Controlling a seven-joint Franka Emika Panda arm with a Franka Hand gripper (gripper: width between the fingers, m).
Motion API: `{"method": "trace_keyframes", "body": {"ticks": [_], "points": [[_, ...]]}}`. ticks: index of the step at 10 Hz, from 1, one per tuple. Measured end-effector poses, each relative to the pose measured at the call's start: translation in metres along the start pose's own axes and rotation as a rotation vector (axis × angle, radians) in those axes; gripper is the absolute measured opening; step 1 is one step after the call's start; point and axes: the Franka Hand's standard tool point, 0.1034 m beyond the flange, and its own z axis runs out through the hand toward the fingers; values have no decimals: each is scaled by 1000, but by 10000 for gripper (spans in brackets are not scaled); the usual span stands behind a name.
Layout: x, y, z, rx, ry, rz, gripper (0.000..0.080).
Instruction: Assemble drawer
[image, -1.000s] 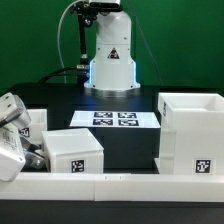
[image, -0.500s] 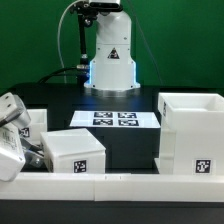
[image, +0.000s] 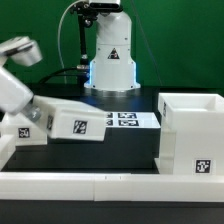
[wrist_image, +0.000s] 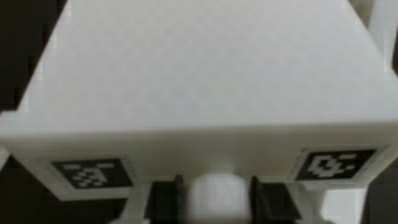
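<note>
A shallow white drawer tray (image: 82, 119) hangs tilted above the black table at the exterior view's left, with tags on its faces. My gripper (image: 36, 118) is shut on the tray's small front knob (wrist_image: 217, 196), which sits between the two dark fingers (wrist_image: 167, 201). In the wrist view the tray (wrist_image: 196, 80) fills almost the whole picture, and two tags flank the knob. The tall cube-like casing (image: 191, 132) stands open-topped at the exterior view's right, apart from the tray.
The marker board (image: 125, 118) lies flat at the table's middle, in front of the robot base (image: 110, 60). A low white rail (image: 110, 186) runs along the near edge. Another white part (image: 8, 148) shows partly below my arm.
My arm has risen and lifted the tray off the table by the near rail. The tray now hangs higher, tilted, and nearer the marker board.
</note>
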Motion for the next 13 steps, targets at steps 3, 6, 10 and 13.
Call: {"method": "trace_keyframes", "body": {"ticks": [3,6,10,13], "points": [[7,-23,-7,39,231,-48,166],[-21,-30,-9,28,514,-225,166],[-24,-41,-2,99,787,-268,166],[-33,-38,1,111,1019,-367,166]]}}
